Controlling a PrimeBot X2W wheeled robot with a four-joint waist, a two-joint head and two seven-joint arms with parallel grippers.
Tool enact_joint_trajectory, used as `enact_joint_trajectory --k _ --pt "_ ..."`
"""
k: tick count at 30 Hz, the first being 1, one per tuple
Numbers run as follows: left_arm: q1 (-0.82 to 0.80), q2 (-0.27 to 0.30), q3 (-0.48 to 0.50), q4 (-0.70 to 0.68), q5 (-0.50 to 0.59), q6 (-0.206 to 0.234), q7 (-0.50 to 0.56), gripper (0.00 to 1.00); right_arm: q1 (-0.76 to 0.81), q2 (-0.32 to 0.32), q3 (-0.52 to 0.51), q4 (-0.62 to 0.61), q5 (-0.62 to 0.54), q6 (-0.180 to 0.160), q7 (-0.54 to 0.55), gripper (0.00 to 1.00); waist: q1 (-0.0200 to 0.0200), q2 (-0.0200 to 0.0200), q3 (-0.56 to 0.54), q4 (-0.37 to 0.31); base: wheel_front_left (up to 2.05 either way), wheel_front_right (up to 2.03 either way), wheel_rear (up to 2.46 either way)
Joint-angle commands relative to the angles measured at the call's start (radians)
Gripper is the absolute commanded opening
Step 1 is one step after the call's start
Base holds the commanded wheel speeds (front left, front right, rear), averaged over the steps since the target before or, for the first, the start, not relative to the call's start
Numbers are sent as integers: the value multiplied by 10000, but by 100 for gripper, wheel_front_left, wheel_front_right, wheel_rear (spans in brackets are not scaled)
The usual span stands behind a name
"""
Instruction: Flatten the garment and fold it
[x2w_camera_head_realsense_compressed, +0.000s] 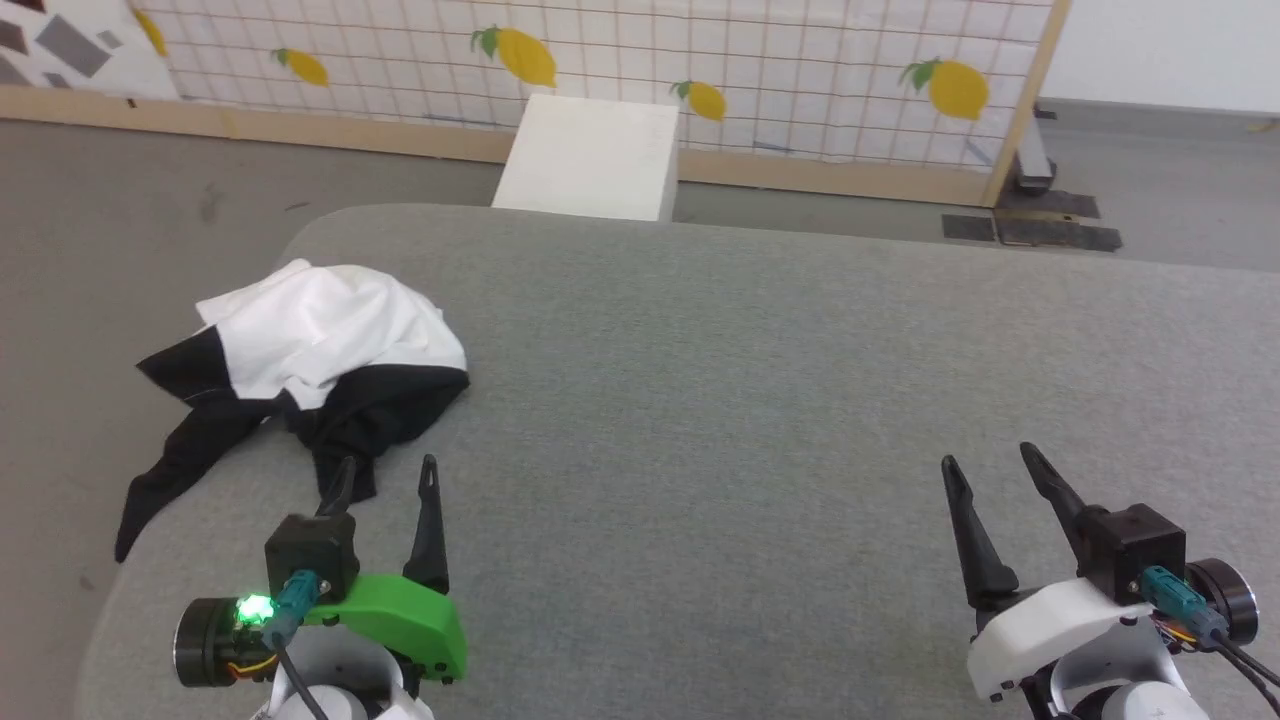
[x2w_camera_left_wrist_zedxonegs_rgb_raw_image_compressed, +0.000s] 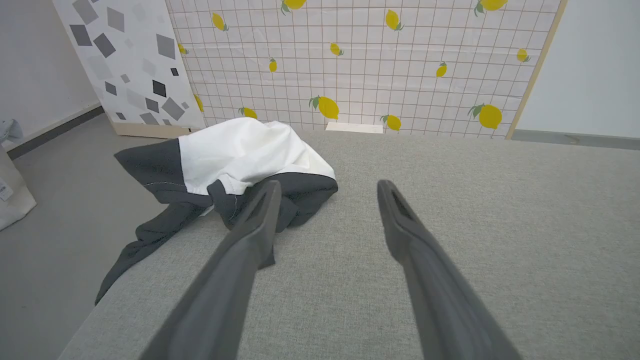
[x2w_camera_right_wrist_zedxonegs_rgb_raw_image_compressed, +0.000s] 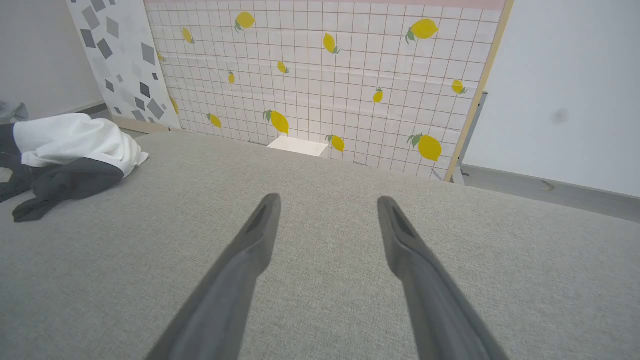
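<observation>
Left gripper agape — garment just ahead

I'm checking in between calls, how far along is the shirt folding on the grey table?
Done: nothing visible; the garment lies crumpled at the left edge of the grey table, a black part hanging over it. In hand: nothing; the left gripper and right gripper are open and empty, the left one near the black fabric. Left: grasping, spreading flat, folding.

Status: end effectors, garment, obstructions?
Left end effector open, empty, tips just short of the garment. Right end effector open, empty, over gray table. Garment crumpled at table's left edge, black sleeve draped over. No obstruction seen.
</observation>
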Motion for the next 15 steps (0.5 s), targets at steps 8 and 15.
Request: enact_joint_trajectory --k 8,15 --pt "-181 150 -68 151 -329 202 -262 100 -219 12 44 69 32 -6 -146 100 0 -1 38 675 0 0 0" --pt "-159 213 -106 207 -509 328 -409 100 -234 14 45 70 62 -6 -230 100 0 -1 47 1147 0 0 0"
